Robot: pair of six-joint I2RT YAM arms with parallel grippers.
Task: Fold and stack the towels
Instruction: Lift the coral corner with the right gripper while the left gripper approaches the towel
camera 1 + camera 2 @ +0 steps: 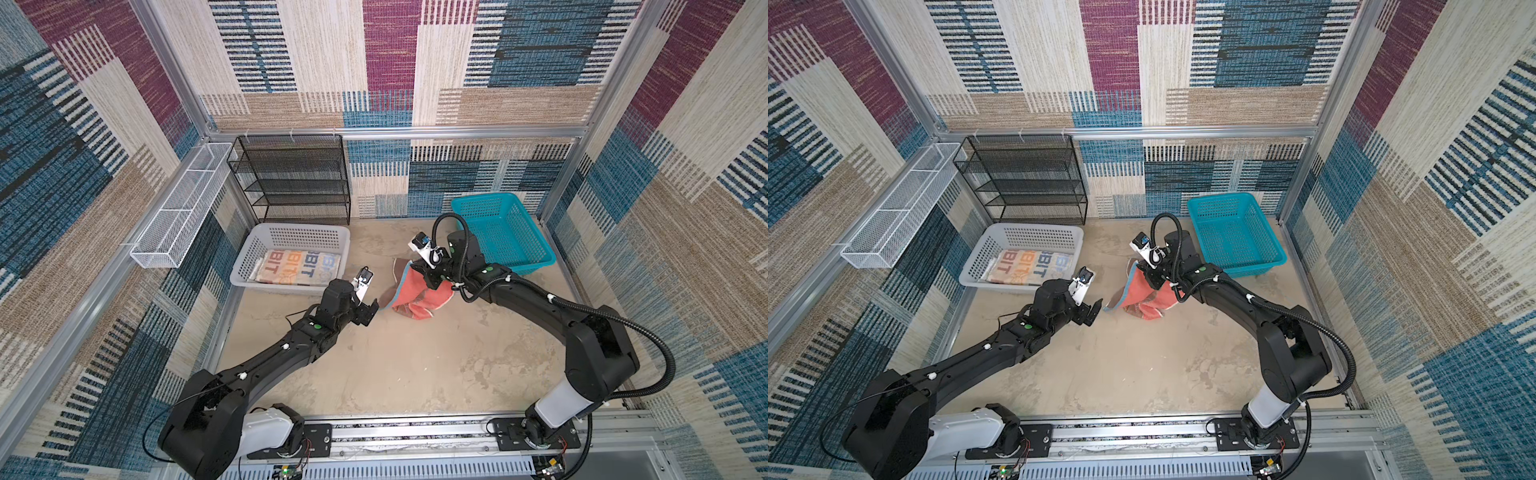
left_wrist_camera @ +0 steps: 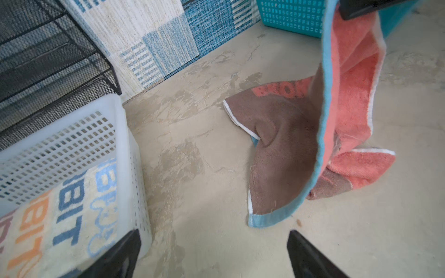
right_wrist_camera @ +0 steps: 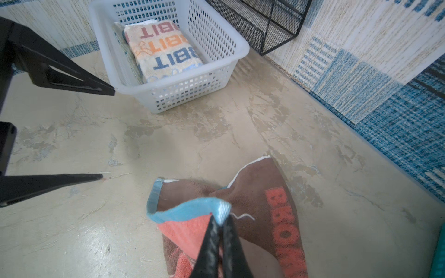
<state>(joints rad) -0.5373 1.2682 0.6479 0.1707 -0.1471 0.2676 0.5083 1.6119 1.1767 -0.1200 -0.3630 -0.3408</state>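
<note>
A coral-orange and brown towel (image 1: 415, 293) (image 1: 1142, 297) with a blue edge hangs by one corner from my right gripper (image 3: 220, 220) (image 1: 424, 270), which is shut on that corner. The towel's (image 3: 260, 199) lower part lies crumpled on the table. My left gripper (image 2: 214, 232) (image 1: 372, 311) (image 1: 1094, 311) stands open just left of the towel's (image 2: 284, 149) low blue-edged corner, not touching it and holding nothing. A folded white lettered towel (image 1: 299, 266) (image 3: 166, 50) (image 2: 67, 211) lies in the white basket (image 1: 291, 235) (image 1: 1017, 230).
A teal basket (image 1: 482, 200) (image 1: 1221, 199) stands at the back right, behind my right arm. A black mesh shelf (image 1: 291, 178) is against the back wall, and a white wire tray (image 1: 178, 208) hangs on the left wall. Bare tabletop (image 1: 395, 365) stretches in front.
</note>
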